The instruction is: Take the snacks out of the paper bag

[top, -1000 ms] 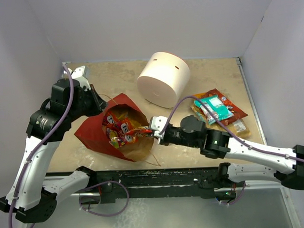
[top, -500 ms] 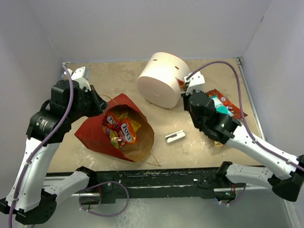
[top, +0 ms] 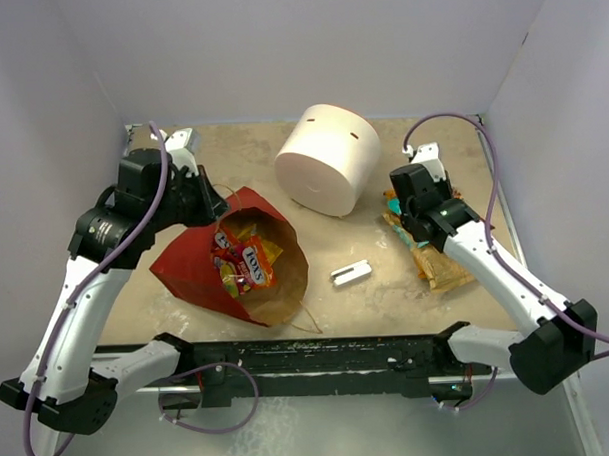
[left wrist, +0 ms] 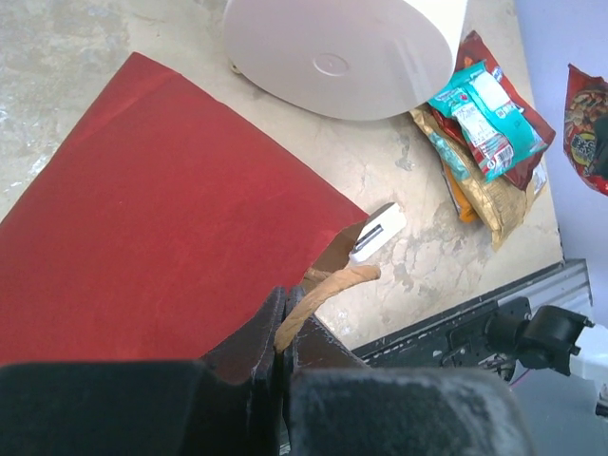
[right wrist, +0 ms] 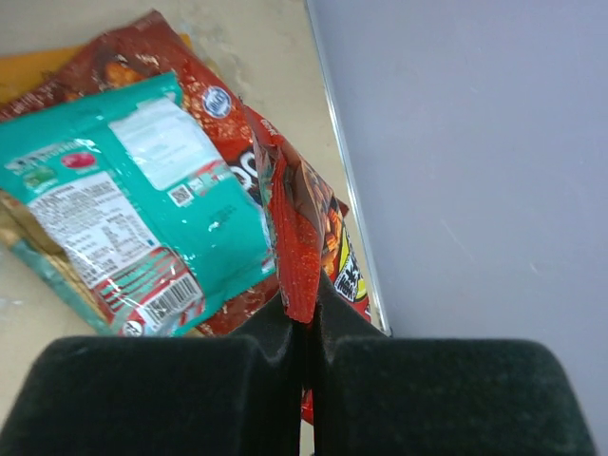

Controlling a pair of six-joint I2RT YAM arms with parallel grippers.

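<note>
– On the table (top: 232, 150), what is taking up the most room?
– The white cylinder (top: 327, 157) is sitting at the back. In front of it, to the left, the paper bag (top: 191, 267) is lying on its side, red outside, with its brown mouth gaping toward the near edge.
– Are the snacks showing?
– Some snacks (top: 248, 265) are sitting inside the mouth, orange, red and yellow. They are overlapping, so their number is hard to make out. A pile of packets (top: 444, 268) is lying by the right edge, well apart from the bag, and the right arm (top: 486, 272) is covering much of it from above.
– And the grippers?
– The left gripper (left wrist: 285, 328) is pinching the bag's twine handle (left wrist: 328, 285), jaws closed tight on it. The right gripper (right wrist: 306, 318) is clamping a red packet (right wrist: 294, 228) by its edge, beside a teal packet (right wrist: 123, 199) in that pile. The fingers are hiding the red one's lower part.
– Anything smaller?
– A grey bracket (top: 351, 273) is lying between bag and pile, touching neither
</note>
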